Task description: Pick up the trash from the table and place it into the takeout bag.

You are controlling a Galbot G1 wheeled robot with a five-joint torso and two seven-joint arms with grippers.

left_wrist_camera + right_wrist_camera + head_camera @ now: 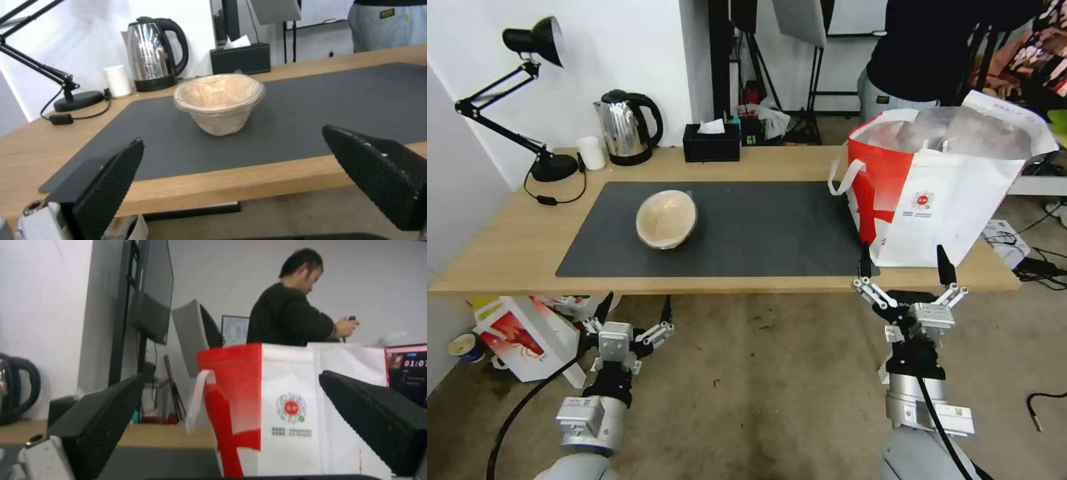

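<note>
A: Count on the table point(507, 247)?

B: One tan paper bowl point(666, 219), clear lid on, contents not readable. One takeout bag point(940, 193). One kettle point(626, 127), one small white cup point(591, 153), one black tissue box point(712, 142), one desk lamp point(527, 93).

A: Positions?

B: Bowl sat on the dark grey mat point(760, 227), toward its 9 o'clock end. Bag stood upright at the mat's 3 o'clock end, mouth open, foil lining showing, inside not visible. Kettle, cup and lamp along the 11 o'clock edge; tissue box at 12.

A: Surface, room?

B: Light wood top, concrete floor point(760, 373), white wall behind. One red-and-white carton point(527, 337) on the floor under the 8 o'clock corner.

A: Grippers?

B: Left gripper point(635, 313) below the near edge, fingers spread, holding nothing. Right gripper point(906, 265) just before the bag, fingers apart, empty too.
</note>
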